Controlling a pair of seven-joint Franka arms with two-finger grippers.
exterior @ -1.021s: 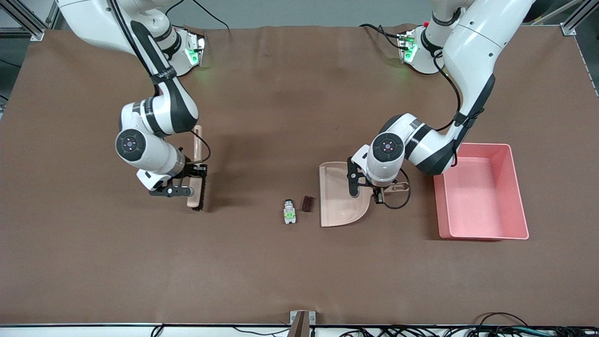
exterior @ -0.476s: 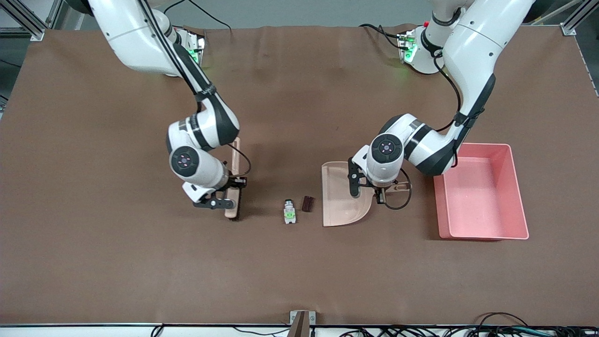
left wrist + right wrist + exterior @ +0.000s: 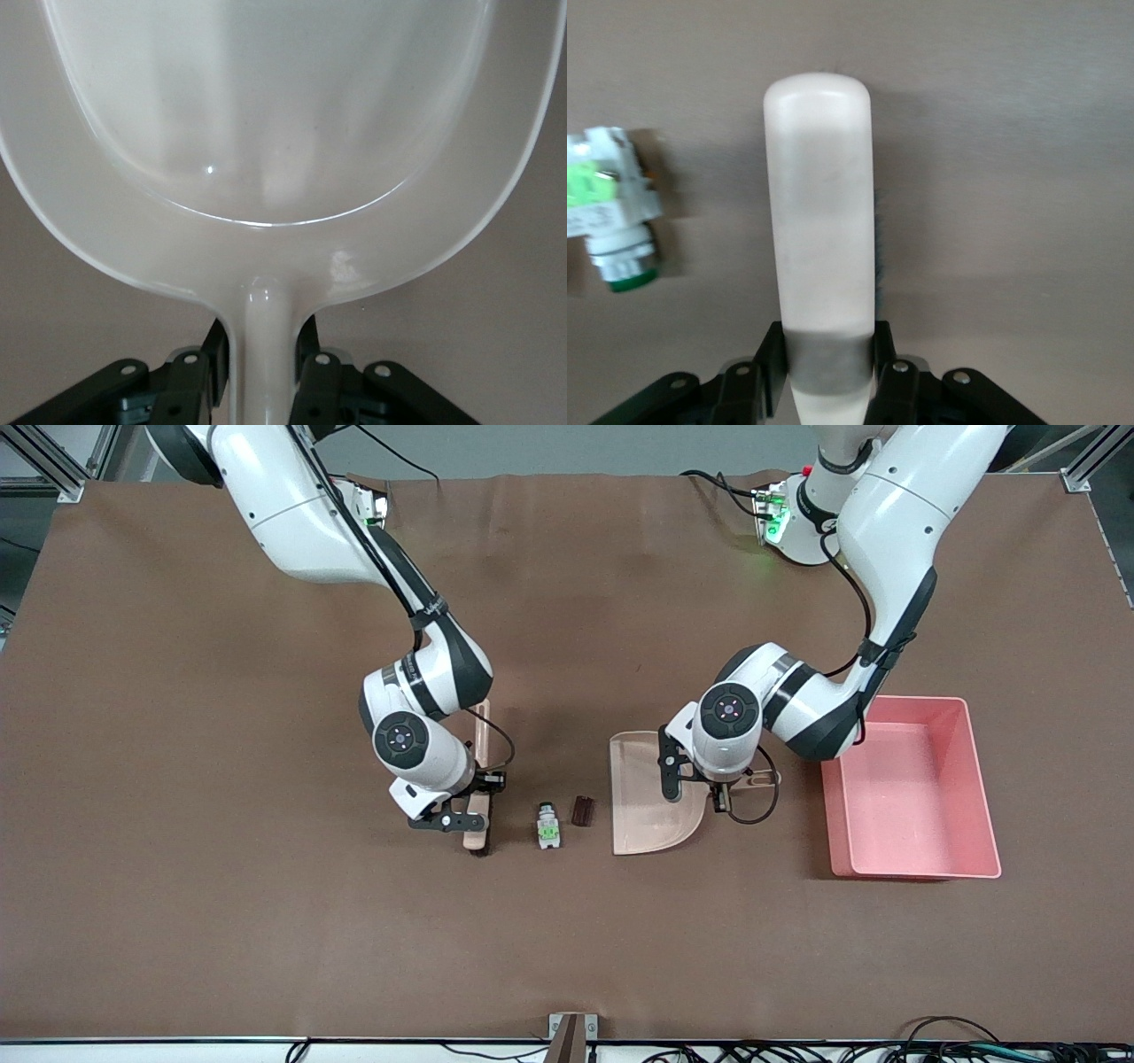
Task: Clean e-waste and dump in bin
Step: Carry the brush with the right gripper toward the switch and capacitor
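Observation:
The e-waste lies mid-table: a white-grey component (image 3: 548, 825) with a green label, and a dark maroon block (image 3: 582, 810) beside it. My right gripper (image 3: 472, 815) is shut on a beige brush (image 3: 479, 779), bristles down on the table, just beside the component on the right arm's side. The right wrist view shows the brush handle (image 3: 824, 204) between the jaws and the component (image 3: 607, 208). My left gripper (image 3: 719, 784) is shut on the handle of the beige dustpan (image 3: 642, 806), whose mouth faces the maroon block. The left wrist view shows the dustpan (image 3: 266, 133). The pink bin (image 3: 917, 868) stands toward the left arm's end.
Brown mat covers the whole table. The bin is empty inside. A small metal bracket (image 3: 571, 1032) sits at the table edge nearest the front camera. Cables run along that edge.
My right arm has carried the brush across the table toward the e-waste, and is still moving toward the white-grey component. The left arm and dustpan have barely shifted.

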